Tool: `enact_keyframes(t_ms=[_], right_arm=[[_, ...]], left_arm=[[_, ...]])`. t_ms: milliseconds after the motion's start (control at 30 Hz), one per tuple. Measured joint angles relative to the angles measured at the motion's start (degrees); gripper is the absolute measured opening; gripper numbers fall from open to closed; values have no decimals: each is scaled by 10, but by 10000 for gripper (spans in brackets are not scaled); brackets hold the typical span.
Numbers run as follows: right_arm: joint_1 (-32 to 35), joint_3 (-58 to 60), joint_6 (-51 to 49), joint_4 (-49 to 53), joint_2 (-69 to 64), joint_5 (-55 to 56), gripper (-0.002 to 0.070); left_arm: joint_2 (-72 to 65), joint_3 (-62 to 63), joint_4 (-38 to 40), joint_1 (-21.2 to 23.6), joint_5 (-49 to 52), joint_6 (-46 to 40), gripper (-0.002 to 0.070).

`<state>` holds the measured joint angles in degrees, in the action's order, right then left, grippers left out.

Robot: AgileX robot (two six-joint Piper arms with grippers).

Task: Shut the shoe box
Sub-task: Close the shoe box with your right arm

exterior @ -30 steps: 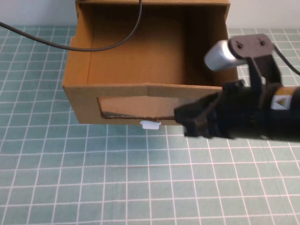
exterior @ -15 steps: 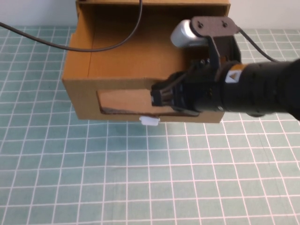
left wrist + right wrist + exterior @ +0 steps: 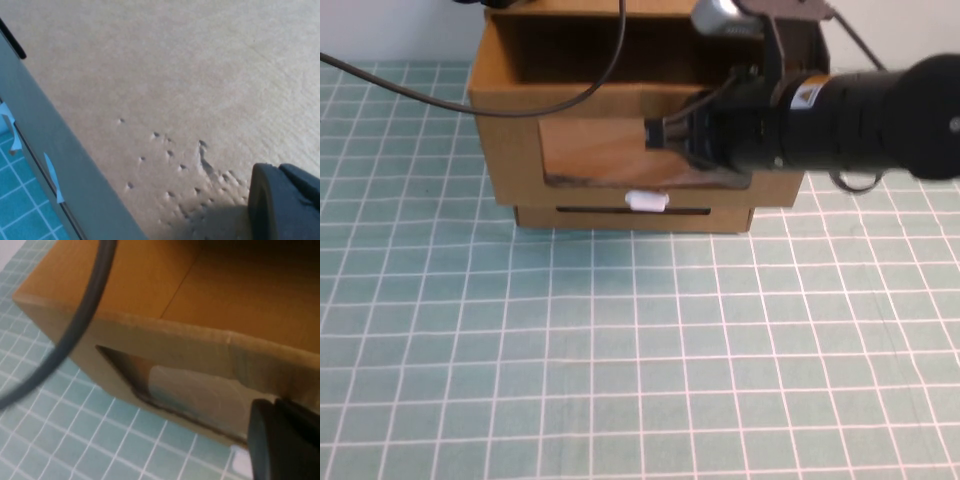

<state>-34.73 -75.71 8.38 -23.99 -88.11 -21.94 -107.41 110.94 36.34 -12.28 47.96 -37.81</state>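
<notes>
Shoe box (image 3: pixel 640 160) at far centre of table (image 3: pixel 640 350), right tool on its front panel

L to R: a black cable (image 3: pixel 500 95) runs from the left edge across the box's open top. Left tool (image 3: pixel 285 200) is up against a plain cardboard face, seen only in the left wrist view; it's closed. Box drawer still sticks out a little from its sleeve, clear window (image 3: pixel 610 150) facing the camera, white pull tab (image 3: pixel 647 201) just below it, a dark slot under that. Right tool (image 3: pixel 665 135) reaches in from the right, its tip against the front panel at the window's right end; it's closed
</notes>
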Motion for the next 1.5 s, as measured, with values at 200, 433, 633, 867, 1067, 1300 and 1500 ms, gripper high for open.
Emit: enact_keyframes(t_ms=[200, 433, 633, 867, 1067, 1300, 1500], right_arm=[[21, -45, 0, 0, -38, -12, -11], [46, -98, 0, -4, -91, -18, -11], [60, -149, 28, -38, -113, -115, -11], [62, -159, 100, -108, -110, -125, -11], [63, -160, 104, -112, -110, -95, -11], [72, -164, 104, -123, -125, -53, -11], [74, -164, 106, -126, -146, 17, -11]], left_arm=[[0, 1, 0, 0, -1, 0, -5], [0, 1, 0, 0, -2, 0, -5], [0, 1, 0, 0, 0, 0, -5], [0, 1, 0, 0, 1, 0, -5], [0, 1, 0, 0, 1, 0, -5], [0, 1, 0, 0, 2, 0, -5], [0, 1, 0, 0, 2, 0, -5]])
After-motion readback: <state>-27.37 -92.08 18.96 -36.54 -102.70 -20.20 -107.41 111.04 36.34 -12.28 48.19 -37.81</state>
